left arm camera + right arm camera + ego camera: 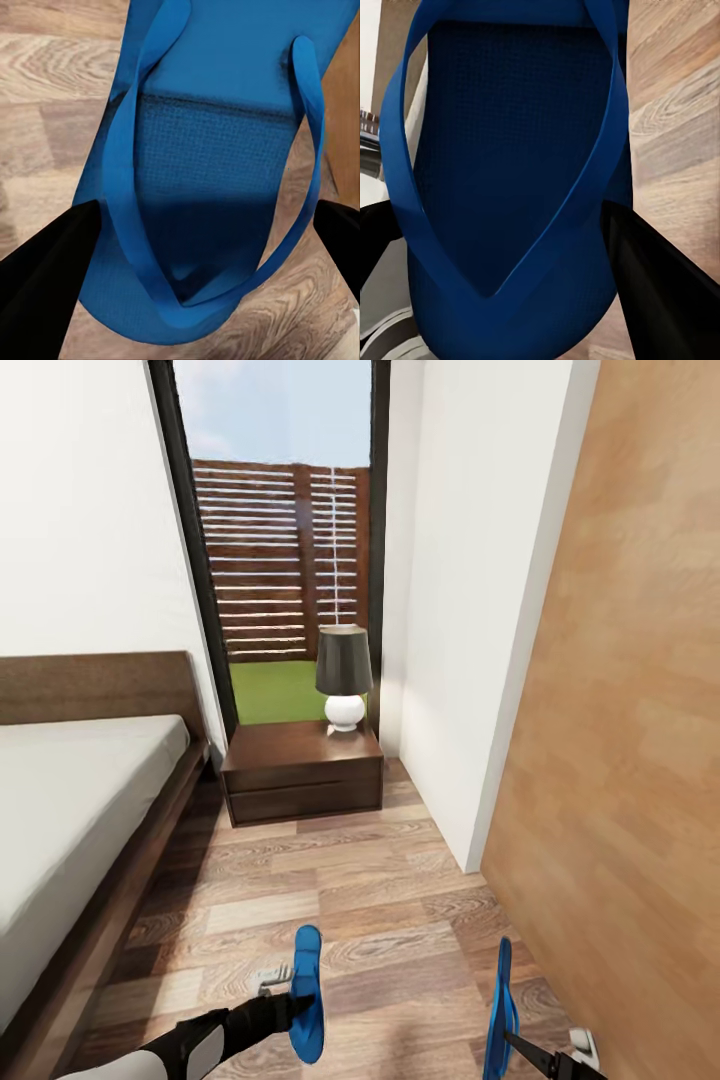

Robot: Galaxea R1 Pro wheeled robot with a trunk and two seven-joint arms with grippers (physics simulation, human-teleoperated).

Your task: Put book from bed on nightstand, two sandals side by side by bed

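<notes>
Here, head view: the left pincer [298, 1000] is clamped on a blue flip-flop [308, 992], held on edge above the wood-plank floor [380, 900]. The right pincer [510, 1038] grips the second blue flip-flop [501, 1010], also on edge, near the tall wooden panel [630, 740]. The bed [70, 810] lies along the left side. Beyond it stands the dark nightstand [300, 770], carrying a lamp [344, 678] with dark shade and white base, in front of the window [280, 560] onto a slatted fence.

Left wrist view: the flip-flop [217, 172] sits between the black fingers [45, 270], straps facing the camera, floor behind.

Right wrist view: the second flip-flop [510, 187] is held between dark fingers [660, 292], its V-strap facing the camera; plank floor alongside.
</notes>
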